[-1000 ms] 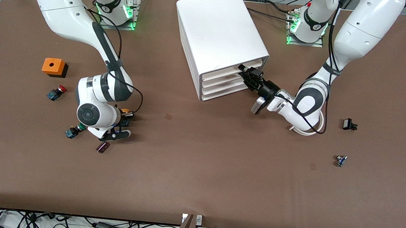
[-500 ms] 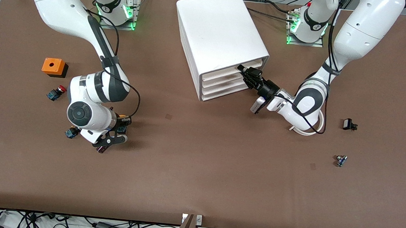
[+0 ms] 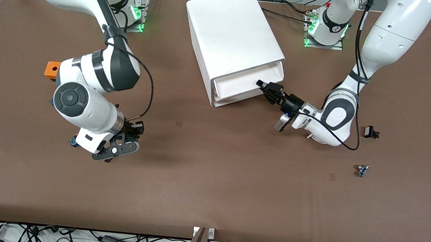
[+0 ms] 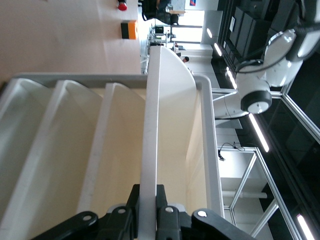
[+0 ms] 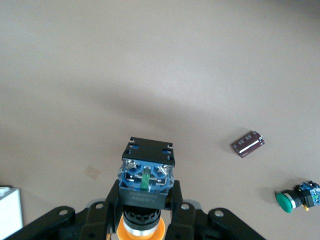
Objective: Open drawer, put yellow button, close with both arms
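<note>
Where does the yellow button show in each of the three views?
Front view: hidden under the right gripper, above the table.
Left wrist view: not in it.
Right wrist view: yellow button clamped between the fingers, blue base outward.
Shared landmark: the small dark cylinder, barely visible in the front view.

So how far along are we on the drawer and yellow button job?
Partly done. The drawer is pulled partway out, the left gripper clamped on its front lip. The right gripper holds the yellow button lifted above the table, cap up. Left: finish opening if needed, drop the button in, close with both arms.
</note>
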`<state>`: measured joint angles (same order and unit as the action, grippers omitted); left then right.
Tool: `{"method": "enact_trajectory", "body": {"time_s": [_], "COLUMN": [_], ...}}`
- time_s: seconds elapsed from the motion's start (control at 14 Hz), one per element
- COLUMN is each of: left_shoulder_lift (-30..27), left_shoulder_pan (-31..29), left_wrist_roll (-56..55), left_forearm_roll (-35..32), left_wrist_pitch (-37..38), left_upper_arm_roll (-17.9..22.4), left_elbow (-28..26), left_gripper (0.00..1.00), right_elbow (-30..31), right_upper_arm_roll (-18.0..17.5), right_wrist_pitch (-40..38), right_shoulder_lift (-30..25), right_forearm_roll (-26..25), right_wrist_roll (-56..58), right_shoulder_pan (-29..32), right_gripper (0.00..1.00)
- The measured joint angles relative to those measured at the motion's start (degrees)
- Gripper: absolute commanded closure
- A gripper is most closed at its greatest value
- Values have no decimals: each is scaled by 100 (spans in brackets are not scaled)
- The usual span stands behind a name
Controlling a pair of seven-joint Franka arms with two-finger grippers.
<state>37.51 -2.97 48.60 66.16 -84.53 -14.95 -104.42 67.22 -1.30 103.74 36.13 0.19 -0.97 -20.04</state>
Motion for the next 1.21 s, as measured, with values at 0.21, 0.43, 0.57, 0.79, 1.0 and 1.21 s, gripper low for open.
{"method": "enact_trajectory", "body": {"time_s": [0.21, 0.43, 0.57, 0.79, 1.0, 1.21], "left_shoulder_lift": [327, 525, 553, 539, 212, -335], "left_shoulder_pan": [-18, -23, -22, -97, -243, -257], "left_wrist_roll": [-107, -292, -560, -1019, -2047, -2971], "left_forearm_roll": [2, 3, 3, -19, -547, -1570], "left_wrist_pitch": [48, 121, 71, 62, 112, 117], "left_upper_arm_roll": [212, 292, 324, 363, 363, 362], "left_elbow": [557, 892, 945, 1059, 1296, 1435], "left_gripper": [97, 45, 0, 0, 0, 0], "right_elbow": [-318, -376, -517, -647, -648, -648], "right_upper_arm_roll": [-7, -12, -13, -15, -19, -15], "right_wrist_pitch": [-250, -228, -41, 259, 530, 763], "right_shoulder_lift": [-167, -322, -351, -349, -276, -110], "right_forearm_roll": [1, 2, 3, 3, 7, 6], "right_wrist_roll": [0, -3, -197, -703, -1381, -2057], "right_shoulder_pan": [-408, -859, -1173, -1616, -2110, -2605], "right_gripper": [95, 95, 95, 95, 95, 95]}}
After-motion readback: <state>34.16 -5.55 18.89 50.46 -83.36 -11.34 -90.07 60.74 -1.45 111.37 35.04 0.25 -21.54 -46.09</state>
